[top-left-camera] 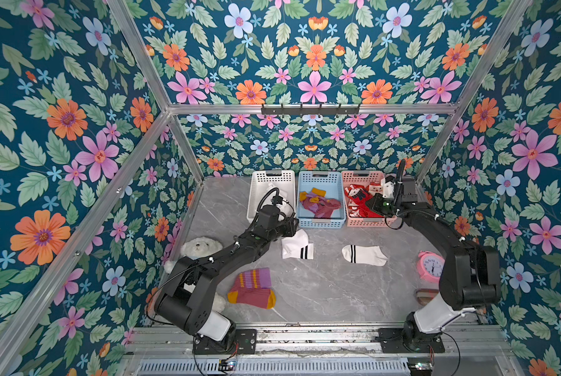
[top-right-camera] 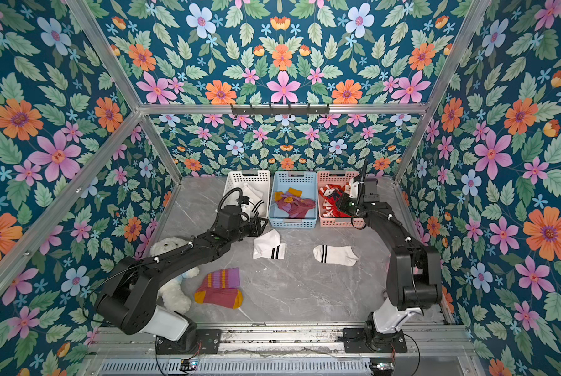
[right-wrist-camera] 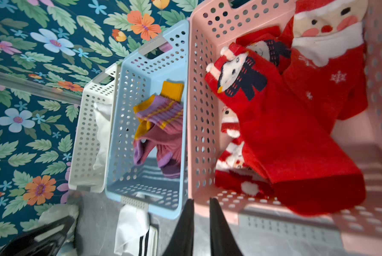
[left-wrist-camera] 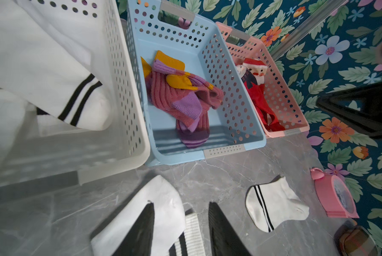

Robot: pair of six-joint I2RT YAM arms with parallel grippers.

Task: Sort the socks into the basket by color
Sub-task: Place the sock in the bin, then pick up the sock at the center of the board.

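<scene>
Three baskets are lined up at the far edge of the table: white striped socks are held in the white basket, maroon socks in the blue basket, red Santa socks in the pink basket. Three socks are left on the table: a folded white sock, a flat white sock and a maroon sock. The left gripper is held parted and empty over the folded white sock; the right gripper is barely parted and empty at the pink basket's front rim.

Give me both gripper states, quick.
Left gripper: open, empty, over the folded white sock.
Right gripper: barely open, empty, at the pink basket rim.
</scene>
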